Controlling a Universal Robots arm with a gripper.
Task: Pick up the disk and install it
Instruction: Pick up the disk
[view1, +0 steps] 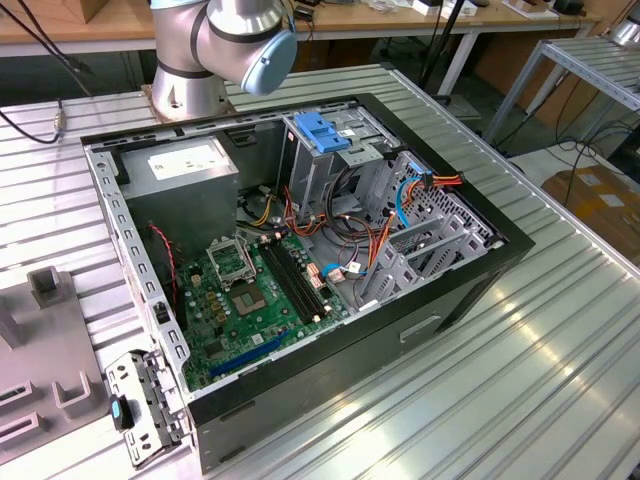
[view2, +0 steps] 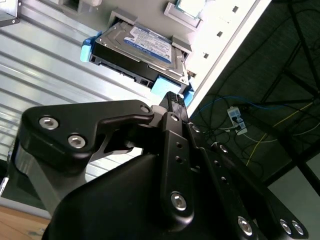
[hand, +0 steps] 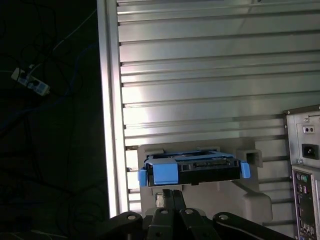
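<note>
The disk (view2: 142, 47) is a flat silver-grey drive with a white-and-blue label and blue rails. It rests in a slot of a grey holder plate (hand: 250, 200) beside the table's edge. In the first wrist view I see the disk (hand: 192, 165) end on, with a blue tab at one corner. My gripper (view2: 172, 96) hangs a short way off the disk, its black fingers pressed together and holding nothing. The gripper (hand: 170, 192) points at the disk's blue-tabbed end and does not touch it.
The open computer case (view1: 470, 290) lies on the ribbed metal table (view1: 540, 380). Inside it are an upright metal cage with a blue top (view1: 322, 135), a grey power-supply box (view1: 185, 165) and a green board. The table's edge (hand: 112, 125) runs close beside the holder.
</note>
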